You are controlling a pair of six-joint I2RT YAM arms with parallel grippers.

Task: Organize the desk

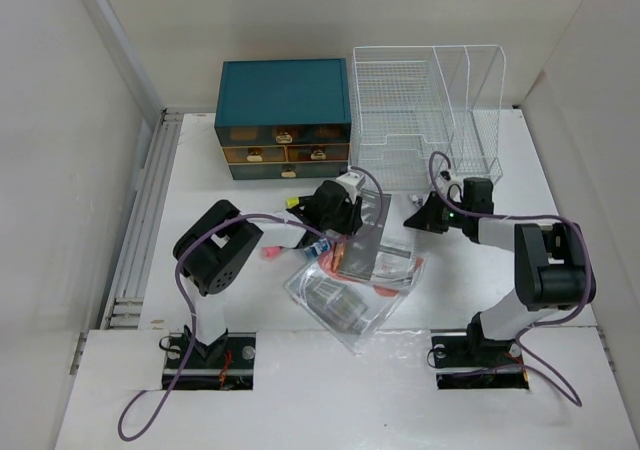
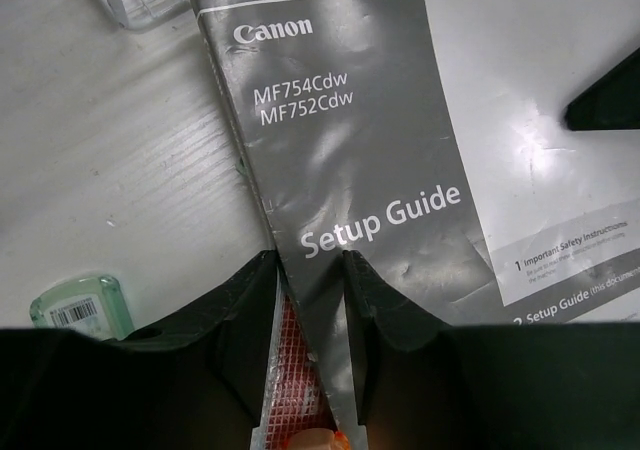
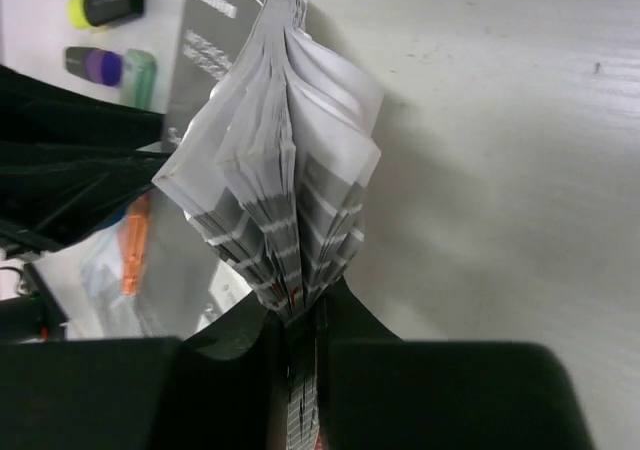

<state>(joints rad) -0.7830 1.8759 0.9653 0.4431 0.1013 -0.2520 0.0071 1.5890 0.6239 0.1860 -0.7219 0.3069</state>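
Note:
A grey Canon "Setup Guide" booklet (image 1: 368, 232) (image 2: 350, 150) is held on the table between both arms. My left gripper (image 1: 338, 210) (image 2: 308, 260) has its jaws set narrowly on the booklet's lower left edge. The cover runs between them, over a red mesh packet (image 2: 293, 370). My right gripper (image 1: 421, 217) (image 3: 300, 305) is shut on the booklet's opposite edge, and the pages (image 3: 270, 170) fan out above its jaws. A dark part of the right gripper (image 2: 602, 100) shows at the right of the left wrist view.
A teal drawer box (image 1: 283, 105), a wire tray (image 1: 405, 110) and a wire file holder (image 1: 478, 95) line the back. A clear plastic bag (image 1: 345, 308), loose papers (image 1: 398, 266), a yellow highlighter (image 3: 105, 2), a purple marker (image 3: 95, 65) and a green bottle (image 2: 80, 308) lie nearby.

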